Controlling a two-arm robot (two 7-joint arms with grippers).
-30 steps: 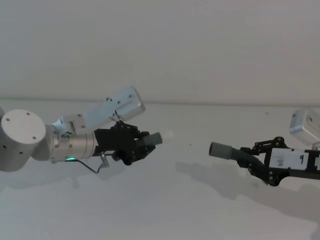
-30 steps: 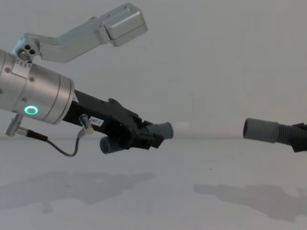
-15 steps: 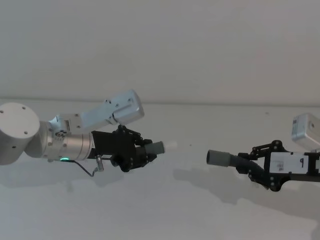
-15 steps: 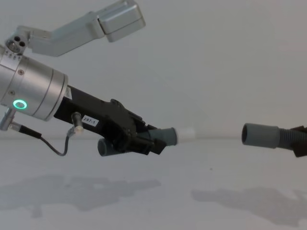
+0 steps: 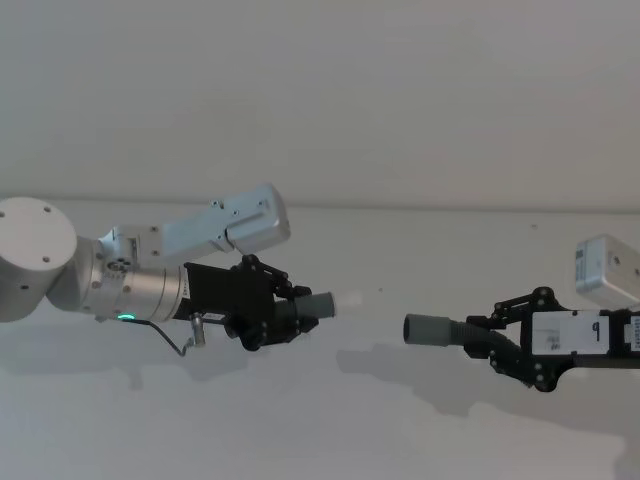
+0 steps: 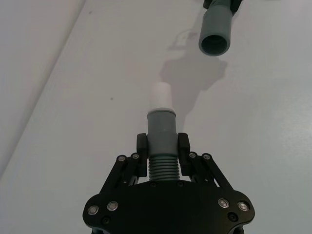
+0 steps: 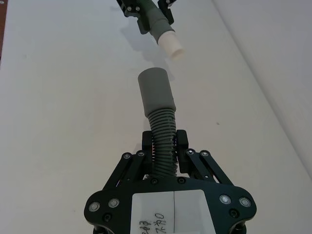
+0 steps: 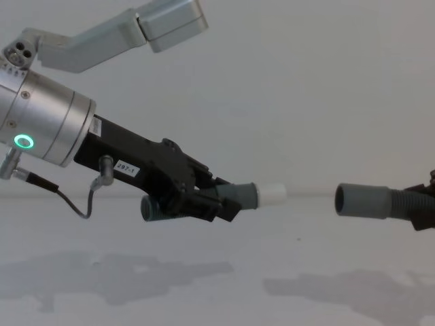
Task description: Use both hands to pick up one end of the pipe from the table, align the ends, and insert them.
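Hose (image 7: pixel 162 127) vanishes behind the right end effector (image 5: pixel 487 335) pinching its ribs; left end effector (image 5: pixel 300 312) clamps the elbow tube (image 6: pixel 161 124), bend half hidden; white tip (image 5: pixel 347 299) faces grey cuff (image 5: pixel 424 329), apart, above the desk (image 5: pixel 380 425).

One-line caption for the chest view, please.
Left pincer holds the white-tipped elbow tube aloft, facing the right pincer's grey hose cuff across a gap.

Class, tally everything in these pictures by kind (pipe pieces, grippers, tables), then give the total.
Pipe pieces: 2, the short tube and the ribbed hose
Grippers: 2, the left gripper and the right gripper, each shut on one piece
The table: 1
Total: 5
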